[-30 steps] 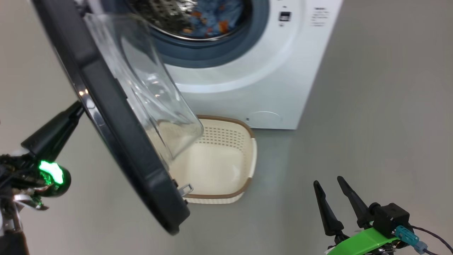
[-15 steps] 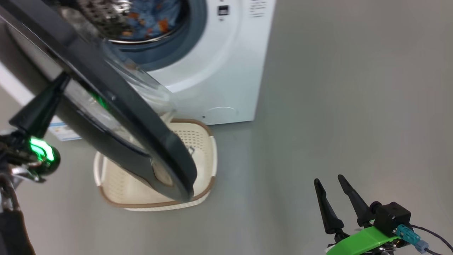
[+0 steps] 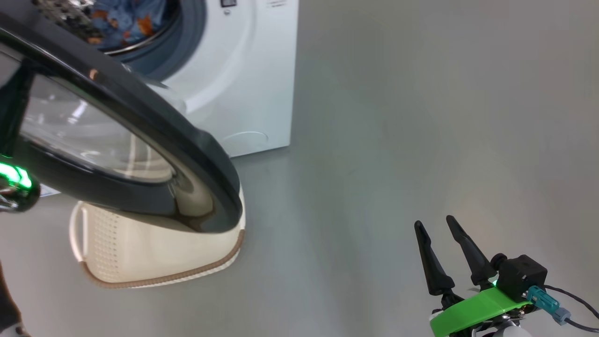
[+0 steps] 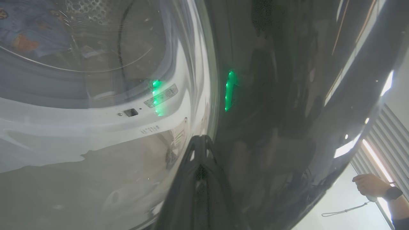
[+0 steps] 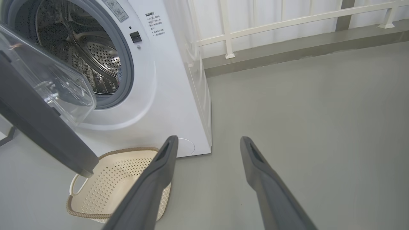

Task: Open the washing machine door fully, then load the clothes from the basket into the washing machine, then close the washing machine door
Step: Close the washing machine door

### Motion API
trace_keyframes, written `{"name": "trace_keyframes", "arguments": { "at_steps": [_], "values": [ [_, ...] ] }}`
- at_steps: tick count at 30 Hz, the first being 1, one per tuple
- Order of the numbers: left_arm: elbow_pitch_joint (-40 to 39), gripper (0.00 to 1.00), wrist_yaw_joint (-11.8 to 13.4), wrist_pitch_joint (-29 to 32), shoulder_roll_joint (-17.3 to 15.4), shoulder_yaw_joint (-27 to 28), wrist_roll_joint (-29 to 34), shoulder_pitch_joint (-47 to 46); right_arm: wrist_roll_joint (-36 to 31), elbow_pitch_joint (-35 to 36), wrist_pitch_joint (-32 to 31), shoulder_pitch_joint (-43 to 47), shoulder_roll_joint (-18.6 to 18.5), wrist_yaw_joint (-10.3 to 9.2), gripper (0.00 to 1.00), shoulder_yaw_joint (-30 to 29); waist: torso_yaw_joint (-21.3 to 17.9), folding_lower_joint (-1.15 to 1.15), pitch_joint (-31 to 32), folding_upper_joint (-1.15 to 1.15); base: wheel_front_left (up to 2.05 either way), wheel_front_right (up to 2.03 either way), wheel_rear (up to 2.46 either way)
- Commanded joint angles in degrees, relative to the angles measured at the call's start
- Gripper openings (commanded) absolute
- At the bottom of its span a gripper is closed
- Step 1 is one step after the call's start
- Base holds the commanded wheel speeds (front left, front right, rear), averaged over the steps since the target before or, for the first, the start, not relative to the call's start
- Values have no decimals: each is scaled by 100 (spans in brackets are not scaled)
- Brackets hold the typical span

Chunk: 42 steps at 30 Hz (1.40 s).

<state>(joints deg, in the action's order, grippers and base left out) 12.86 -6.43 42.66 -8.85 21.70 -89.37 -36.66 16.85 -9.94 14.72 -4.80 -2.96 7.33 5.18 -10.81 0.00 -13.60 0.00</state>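
The washing machine stands at the upper left, and the clothes lie in its steel drum. The washing machine door hangs partly open, its black rim over the basket. The basket looks empty. My left gripper is shut, its tips against the door's glossy outer face beside the glass. The clothes show through that glass. My right gripper is open and empty over bare floor at the lower right, and in its own view this gripper points toward the machine's right front corner.
Grey floor spreads to the right of the machine. A white railing and a low kerb run behind it. A person's hand holding a cord shows past the door's edge in the left wrist view.
The head camera has turned, shifting the whole picture left. The door has swung round toward the machine with my left gripper against its outer face, and now covers more of the basket. The right gripper stays open.
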Motion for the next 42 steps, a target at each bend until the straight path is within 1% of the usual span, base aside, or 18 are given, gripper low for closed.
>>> {"name": "trace_keyframes", "arguments": {
  "at_steps": [1, 6, 11, 18, 25, 26, 35, 40, 42],
  "values": [
    [-93, 0, -46, -26, -273, 111, 88, -251, 56, 153, 28, -124, 7, 16, 100, 143, -125, 0, -107, 0, 0, 0, 0],
    [25, 0, -84, -201, -274, 158, 135, -432, 79, 190, 28, -122, 8, 16, 100, 124, -168, 0, -178, 0, 0, 0, 0],
    [83, 0, -99, -210, -285, 121, 172, -461, 84, 204, 28, -140, 8, 16, 100, 87, -108, 0, -212, 0, 0, 0, 0],
    [-42, 0, -104, -203, -225, 105, 156, -269, 31, 183, 28, -137, 8, 16, 100, 59, 229, 0, -170, 0, 0, 0, 0],
    [-354, 0, -105, -227, -19, 103, 69, 46, -48, 146, 28, -131, 8, 16, 100, 20, 663, 0, 39, 0, 0, 0, 0],
    [-354, 0, -105, -227, -19, 103, 69, 46, -48, 146, 28, -131, 8, 16, 100, 20, 663, 0, 39, 0, 0, 0, 0],
    [-1051, 0, -105, -513, 116, 2, 376, 719, -75, 46, 28, 35, 8, 16, 100, -16, 1073, 0, 525, 0, 0, 0, 0],
    [-1529, 0, -105, -854, 155, -170, 624, 1151, -81, 31, 28, 182, 8, 16, 100, -32, 1188, 0, 786, 0, 0, 0, 0],
    [-1742, 0, -105, -1067, 112, -255, 814, 1344, -81, 40, 28, 223, 8, 16, 100, -31, 1203, 0, 860, 0, 0, 0, 0]
  ]
}}
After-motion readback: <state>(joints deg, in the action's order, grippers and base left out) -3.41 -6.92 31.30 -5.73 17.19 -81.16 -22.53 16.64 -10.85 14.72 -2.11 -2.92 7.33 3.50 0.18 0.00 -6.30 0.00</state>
